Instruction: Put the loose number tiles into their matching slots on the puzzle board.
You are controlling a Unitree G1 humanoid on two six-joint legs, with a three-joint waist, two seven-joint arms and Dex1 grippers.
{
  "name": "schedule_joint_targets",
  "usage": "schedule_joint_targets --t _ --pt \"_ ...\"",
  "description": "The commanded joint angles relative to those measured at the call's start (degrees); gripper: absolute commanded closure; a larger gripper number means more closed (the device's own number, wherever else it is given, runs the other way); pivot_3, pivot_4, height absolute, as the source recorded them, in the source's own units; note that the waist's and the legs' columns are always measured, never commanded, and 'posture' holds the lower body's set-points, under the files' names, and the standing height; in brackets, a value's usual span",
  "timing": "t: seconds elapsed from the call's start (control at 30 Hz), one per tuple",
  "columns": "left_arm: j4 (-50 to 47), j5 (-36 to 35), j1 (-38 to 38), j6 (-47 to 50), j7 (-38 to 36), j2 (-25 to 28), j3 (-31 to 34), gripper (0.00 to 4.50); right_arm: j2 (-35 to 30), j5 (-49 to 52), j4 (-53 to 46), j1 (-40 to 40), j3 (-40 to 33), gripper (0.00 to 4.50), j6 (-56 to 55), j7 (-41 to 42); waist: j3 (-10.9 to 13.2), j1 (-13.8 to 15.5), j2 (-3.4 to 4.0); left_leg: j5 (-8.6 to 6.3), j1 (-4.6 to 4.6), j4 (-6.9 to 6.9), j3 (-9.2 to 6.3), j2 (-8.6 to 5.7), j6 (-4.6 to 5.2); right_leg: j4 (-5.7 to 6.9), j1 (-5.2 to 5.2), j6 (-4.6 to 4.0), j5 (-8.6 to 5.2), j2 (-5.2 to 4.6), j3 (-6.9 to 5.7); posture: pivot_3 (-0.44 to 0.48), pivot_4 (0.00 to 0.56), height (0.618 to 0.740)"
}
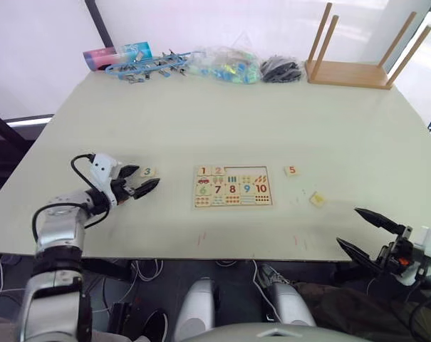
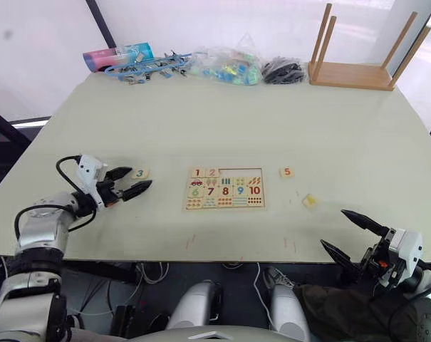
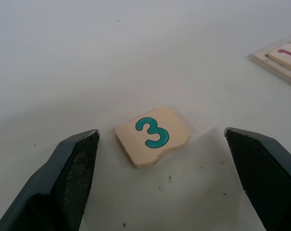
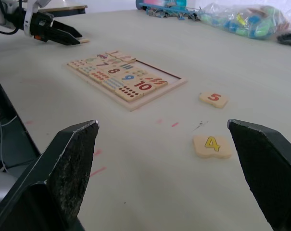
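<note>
Left claw (image 1: 140, 181) open, straddling the green 3 tile (image 3: 152, 135) on the table (image 1: 272, 128) at the board's (image 1: 233, 187) 9 o'clock: lower squarely, pinch opposite edges; right claw (image 1: 357, 229) open, idle.

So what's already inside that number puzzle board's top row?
In the puzzle board top row, the red 1 tile and pink 2 tile sit at its left end. The remaining slots look unfilled; nothing covers them.
</note>
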Motion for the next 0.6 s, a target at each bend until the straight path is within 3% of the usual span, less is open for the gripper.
schedule_joint_targets --t 0.03,0.33,0.6 --pt "-11.43 -0.92 2.92 6.12 9.91 -2.58 2.56 0.09 -0.54 0.90 -0.27 -0.42 -1.19 0.00 -0.40 0.43 0.00 -0.03 0.00 0.00 0.00 0.00 0.00 0.00 0.00 0.00 0.00 0.00 0.00 0.00 0.01 0.000 0.150 0.740" --pt "-22.82 0.92 5.85 16.13 24.70 -7.54 1.84 0.09 -0.84 0.91 0.28 -1.68 -1.07 0.00 -0.01 0.80 0.00 -0.03 0.00 0.00 0.00 0.00 0.03 -0.05 0.00 0.00 0.00 -0.01 0.00 0.06 0.03 0.000 0.150 0.740" --pt "-25.95 0.74 5.95 20.86 30.77 -11.31 1.20 0.09 -0.66 0.83 0.26 -2.10 -0.88 0.00 0.10 0.70 -0.01 -0.02 0.00 0.00 0.01 0.00 0.03 -0.18 0.01 0.00 0.01 0.00 0.00 0.07 0.02 0.000 0.150 0.740"
